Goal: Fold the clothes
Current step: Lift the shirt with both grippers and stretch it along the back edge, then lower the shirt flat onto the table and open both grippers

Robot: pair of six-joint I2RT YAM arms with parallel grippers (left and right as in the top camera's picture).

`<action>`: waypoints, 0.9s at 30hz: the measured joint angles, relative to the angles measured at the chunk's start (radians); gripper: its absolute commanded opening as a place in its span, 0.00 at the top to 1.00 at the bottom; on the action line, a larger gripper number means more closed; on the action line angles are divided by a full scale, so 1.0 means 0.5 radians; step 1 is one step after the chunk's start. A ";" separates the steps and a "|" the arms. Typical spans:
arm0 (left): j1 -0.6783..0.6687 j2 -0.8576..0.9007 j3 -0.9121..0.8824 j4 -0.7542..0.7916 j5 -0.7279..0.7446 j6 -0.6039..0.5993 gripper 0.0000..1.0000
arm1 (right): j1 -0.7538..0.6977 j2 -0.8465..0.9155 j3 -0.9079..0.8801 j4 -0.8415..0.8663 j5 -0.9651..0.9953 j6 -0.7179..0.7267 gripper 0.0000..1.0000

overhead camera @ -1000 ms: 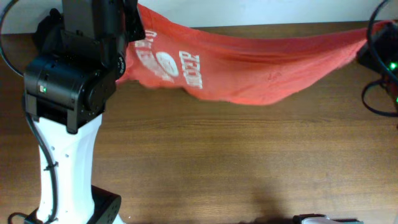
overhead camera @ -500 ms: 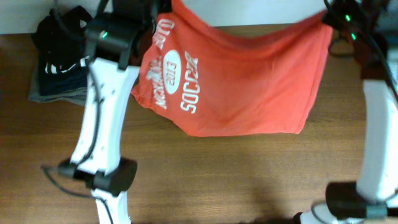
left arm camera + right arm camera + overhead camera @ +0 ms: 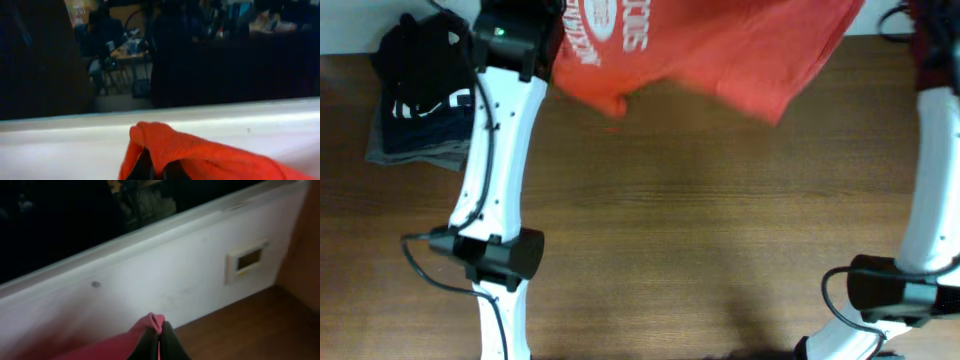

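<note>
The clothes are one orange-red T-shirt (image 3: 720,50) with a white print (image 3: 610,25). It hangs stretched between my two arms over the far edge of the wooden table (image 3: 700,220). In the left wrist view my left gripper (image 3: 159,169) is shut on a bunched fold of the shirt (image 3: 200,155), in front of a white wall. The right wrist view has my right gripper (image 3: 159,336) shut on another pinched edge of the shirt (image 3: 115,347). Seen from overhead, the shirt's top edge and both grippers run out of the picture.
A stack of dark folded garments (image 3: 420,100) lies at the far left of the table. My left arm (image 3: 495,150) and right arm (image 3: 930,150) reach from the front edge to the back. A white wall with a socket plate (image 3: 247,260) stands behind the table.
Both arms have carried the shirt toward the far edge. Its lower hem has moved from mid-table to near the back, and more of the shirt is out of the overhead picture.
</note>
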 measured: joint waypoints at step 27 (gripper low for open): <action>-0.009 -0.138 -0.064 -2.303 0.321 -0.864 0.50 | -0.066 0.069 0.027 -1.395 -0.082 -0.002 0.43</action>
